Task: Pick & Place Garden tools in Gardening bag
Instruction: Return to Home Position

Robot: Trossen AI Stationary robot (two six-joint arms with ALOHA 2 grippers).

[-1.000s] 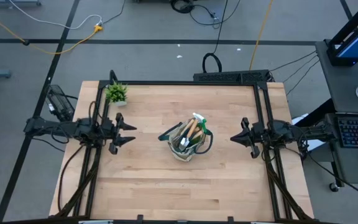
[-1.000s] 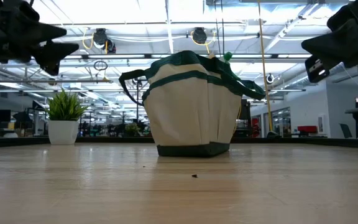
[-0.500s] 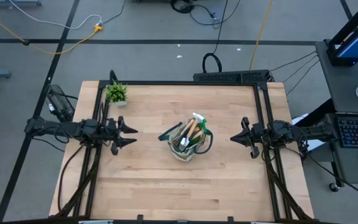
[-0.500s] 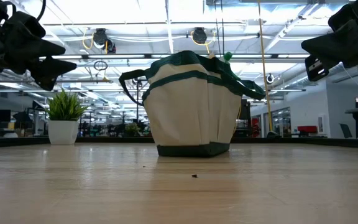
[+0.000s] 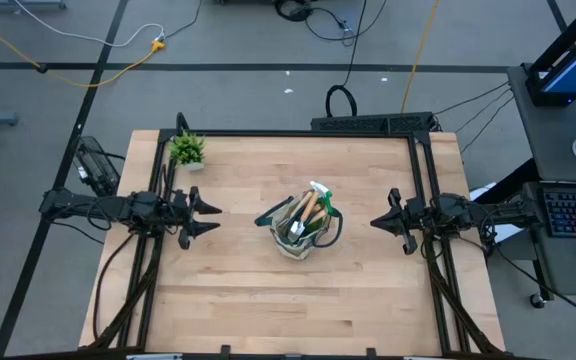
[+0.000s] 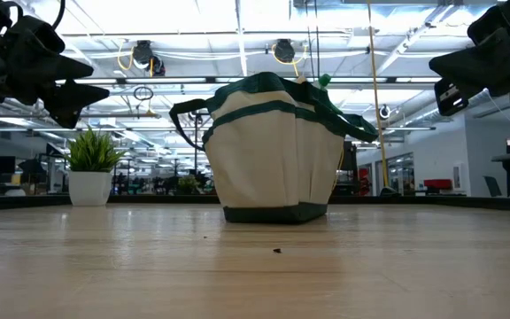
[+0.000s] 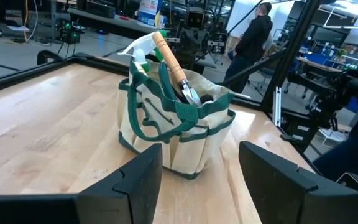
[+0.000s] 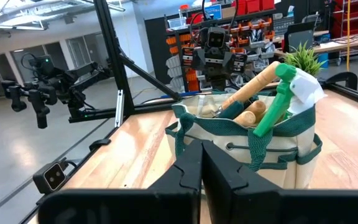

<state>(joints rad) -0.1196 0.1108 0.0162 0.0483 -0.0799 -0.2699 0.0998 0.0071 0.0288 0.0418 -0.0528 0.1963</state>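
- The bag point(image 5: 303, 228) stands upright near the middle of the table point(image 5: 268, 300), between the two arms and well apart from both
- Garden tools stick out of its open top. Two wooden handles point(image 8: 257, 81) lean side by side, and a spray bottle point(image 8: 289, 87) with a green trigger and a pale head sits at the rim
- From the left wrist view, one wooden handle slants up over the rim, with its metal neck running down inside the bag
- The bag's dark green loop handles point(image 6: 354, 127) droop outward on either side in the low view
- The left gripper point(image 5: 211, 218) hangs over the table's left side and points toward the bag. Its fingers point(image 7: 135, 180) are partly open with nothing between them, and the bag shows through the gap
- The right gripper point(image 5: 375, 222) hangs over the table's right side and also points toward the bag. Its fingers point(image 8: 188, 168) are pressed together and hold nothing
- In the low view both grippers hang clear of the tabletop, at about the height of the bag's top
- A small plant point(image 5: 187, 150) in a white pot stands at the far left corner of the table, apart from the bag
- A person point(image 7: 253, 37) in dark clothes stands in the room beyond the table
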